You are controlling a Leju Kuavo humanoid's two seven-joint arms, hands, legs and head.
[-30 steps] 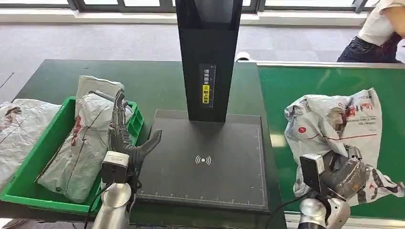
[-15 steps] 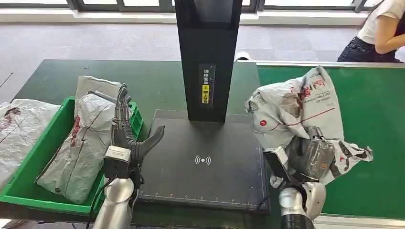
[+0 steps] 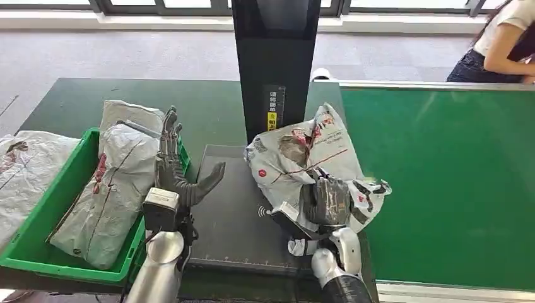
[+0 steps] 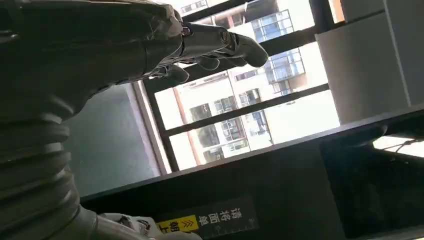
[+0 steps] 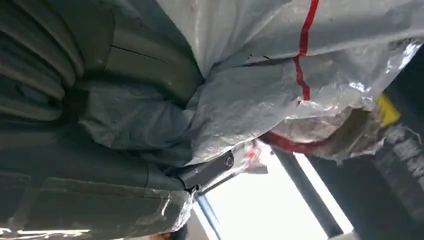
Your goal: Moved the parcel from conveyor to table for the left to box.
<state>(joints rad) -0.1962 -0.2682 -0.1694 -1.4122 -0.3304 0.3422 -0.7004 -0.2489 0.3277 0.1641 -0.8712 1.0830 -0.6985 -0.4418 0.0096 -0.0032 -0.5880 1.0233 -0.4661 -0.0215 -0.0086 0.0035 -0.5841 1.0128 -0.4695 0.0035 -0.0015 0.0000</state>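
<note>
Nearest the robot, the right hand (image 3: 325, 201) is clenched around the lower part of the parcel (image 3: 303, 158), a crumpled white plastic mail bag with red and dark print. The right wrist view confirms the grasp: the bag's film (image 5: 280, 85) is bunched tightly against the grey thumb and palm (image 5: 100, 150), with folds wrapped over the fingers. The parcel sits above the right half of the black scanner plate (image 3: 233, 214), in front of the black upright column (image 3: 274, 69); whether its lower edge touches the plate or is carried just clear of it cannot be told from the head view.

To the left at similar depth, the left hand (image 3: 180, 170) is released and holds nothing. Its fingers stand apart and point upward and away, thumb spread toward the plate, at the near left corner of the plate and just beside the green crate (image 3: 38, 246). In the left wrist view the fingers (image 4: 220, 42) appear loosely extended against the windows, touching nothing.

The green crate rests on the dark table (image 3: 76, 101) at left and holds a grey-white bagged parcel (image 3: 107, 189) lying lengthwise, with another pale bag (image 3: 129, 113) at its far end. A further white bag (image 3: 25, 170) lies outside the crate on its left.

On the right, the green conveyor belt (image 3: 441, 183) runs alongside the table. At the far right corner a person (image 3: 498, 38) stands beyond the belt.
</note>
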